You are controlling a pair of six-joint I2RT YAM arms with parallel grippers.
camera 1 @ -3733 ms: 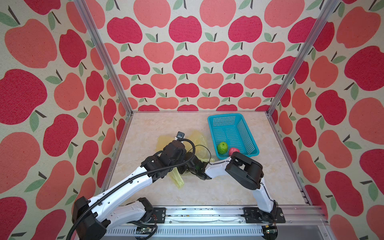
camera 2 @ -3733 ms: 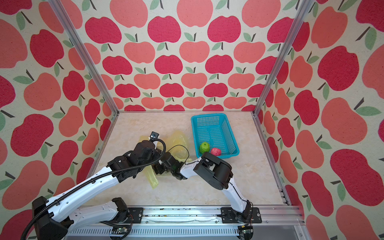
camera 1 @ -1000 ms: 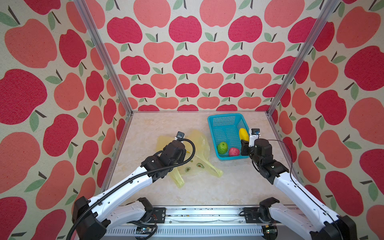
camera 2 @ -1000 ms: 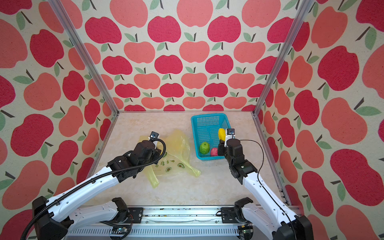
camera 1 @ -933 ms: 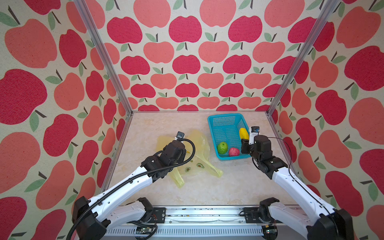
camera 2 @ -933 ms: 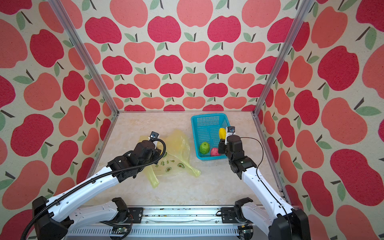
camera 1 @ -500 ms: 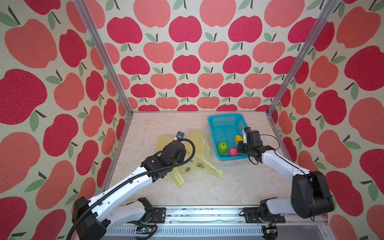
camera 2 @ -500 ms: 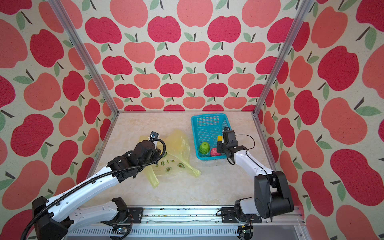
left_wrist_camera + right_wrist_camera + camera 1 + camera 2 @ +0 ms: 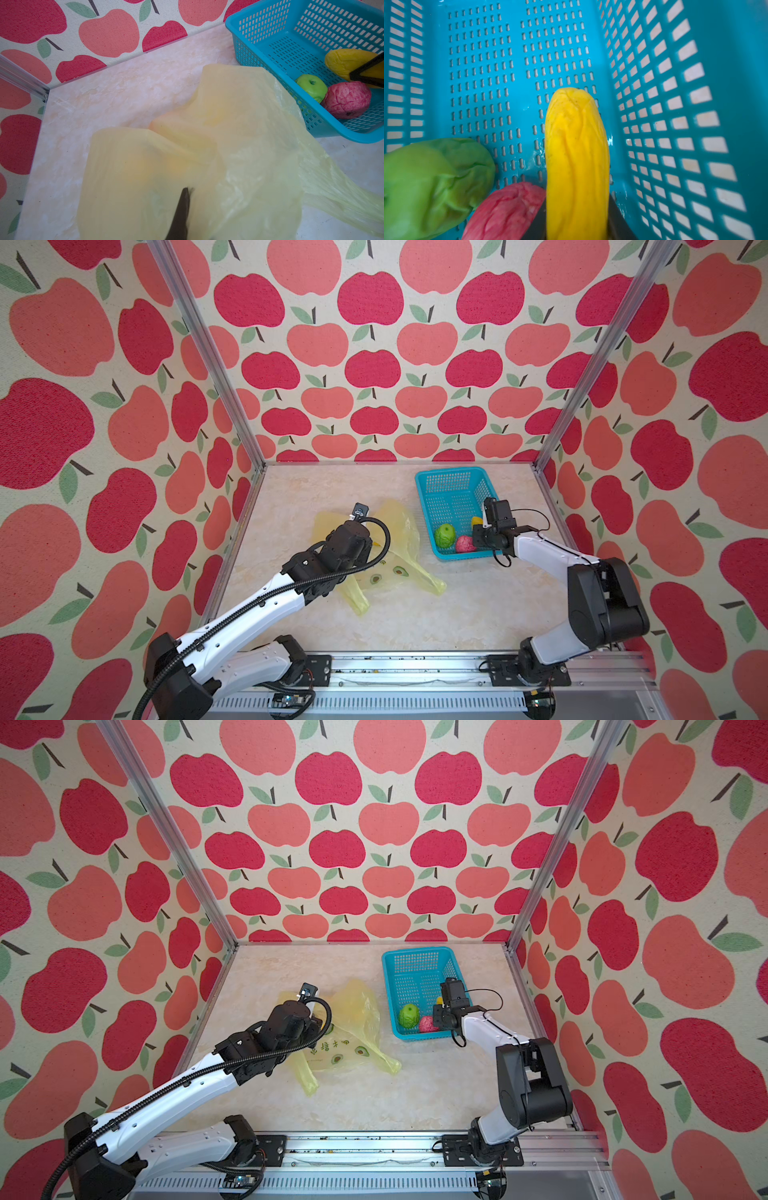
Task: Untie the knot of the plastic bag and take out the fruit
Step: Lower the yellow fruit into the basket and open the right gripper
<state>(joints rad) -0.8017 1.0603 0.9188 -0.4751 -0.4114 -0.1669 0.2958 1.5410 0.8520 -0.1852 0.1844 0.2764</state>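
Three fruits lie in the near end of the teal perforated basket.

- **Item one:** yellow fruit, elongated with wrinkled skin. It is clamped between the part-spread fingers of the right gripper. Its free end points along the basket floor, near the slotted side wall.
- **Item two:** green fruit, rounded and creased.
- **Item three:** pink fruit, bumpy, lying between the green and the yellow.
- **Plastic bag**: thin, translucent pale yellow with avocado prints. It is slumped on the marble-look table just beside the basket.
- **Left gripper**: fully closed on a fold of the bag's film. Yellow-orange blurs show through the film and cannot be identified.
- **Open room:** the basket's far half is bare, and there is open tabletop in front of the bag.
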